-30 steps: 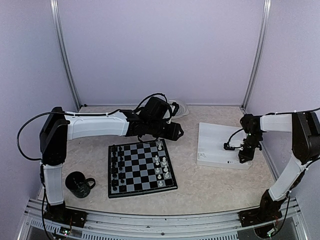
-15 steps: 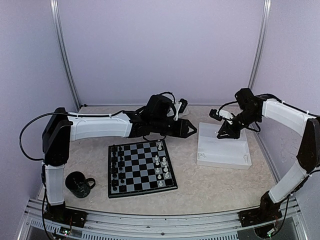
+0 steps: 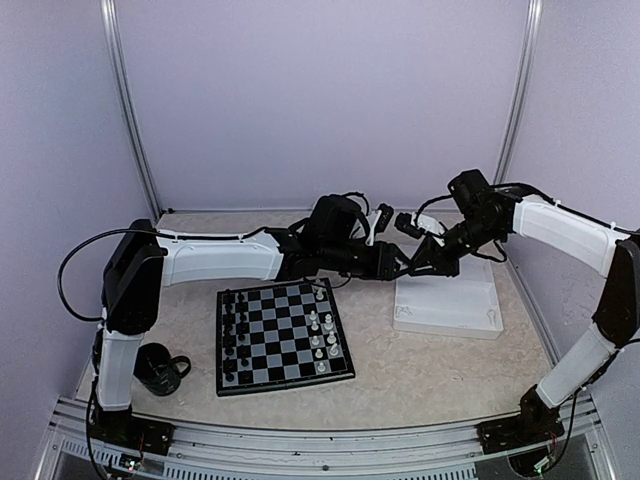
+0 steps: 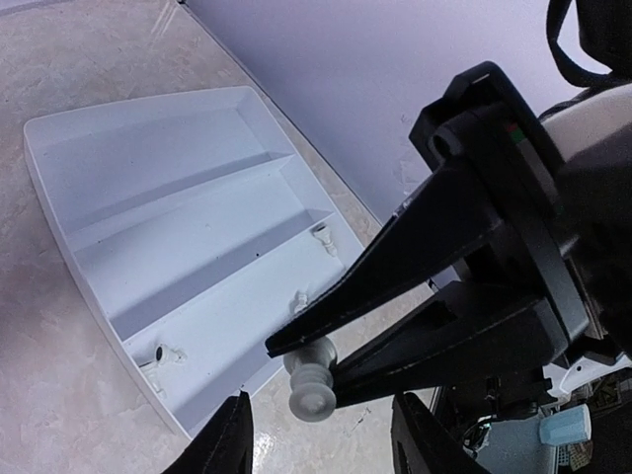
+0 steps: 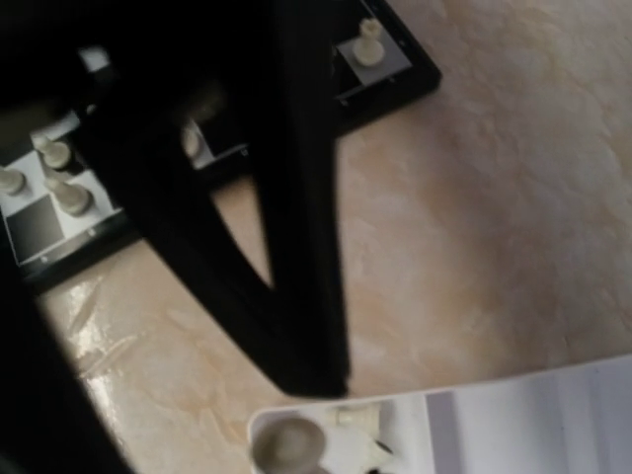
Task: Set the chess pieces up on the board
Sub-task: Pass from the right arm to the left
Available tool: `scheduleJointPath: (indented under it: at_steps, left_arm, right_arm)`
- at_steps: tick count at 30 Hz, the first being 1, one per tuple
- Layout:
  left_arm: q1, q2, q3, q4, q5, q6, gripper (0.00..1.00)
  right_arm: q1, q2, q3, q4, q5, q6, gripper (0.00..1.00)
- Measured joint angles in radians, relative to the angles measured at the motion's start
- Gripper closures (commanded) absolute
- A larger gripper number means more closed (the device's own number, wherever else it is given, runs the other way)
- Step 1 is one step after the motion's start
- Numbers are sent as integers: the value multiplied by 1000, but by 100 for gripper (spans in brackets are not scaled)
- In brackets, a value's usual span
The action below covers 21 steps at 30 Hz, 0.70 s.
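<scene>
My right claw (image 4: 301, 363) is gripping one white chess piece (image 4: 311, 392) up in the air, just by the left edge of the white tray (image 4: 178, 227); my left claw (image 4: 321, 449) has its fingers spread apart and holds nothing, with that piece just in front of them. The board (image 3: 288, 383) lies on the counter (image 3: 420, 370) to the left; black pieces (image 3: 232, 330) stand along its left side and white pieces (image 3: 320, 330) along its right side.

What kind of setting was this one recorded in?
Probably a lab robot test cell, not a home: plain lilac wall panels between aluminium frame posts, two white-and-black robot arms bolted to a metal rail at the beige marbled table's edge, and a small black-and-grey checkered chessboard staged there.
</scene>
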<state>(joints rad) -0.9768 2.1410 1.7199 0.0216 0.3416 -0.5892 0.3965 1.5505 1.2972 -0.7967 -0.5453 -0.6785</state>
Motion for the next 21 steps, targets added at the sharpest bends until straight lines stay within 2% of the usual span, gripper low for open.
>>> scheduleJointPath:
  at_steps: [5,10,16,21]
  left_arm:
    - [0,5,0,1,15,-12,59]
    - [0,5,0,2,21,-17,60]
    - [3,2,-40,62,30,-43,73]
    - [9,-6,-88,116,50,-69,72]
  right_arm:
    - [11,0,0,2,6,8,87]
    - [18,0,0,2,18,11,87]
    - [26,-1,-1,2,34,10,87]
    - [34,-6,-3,2,36,10,87]
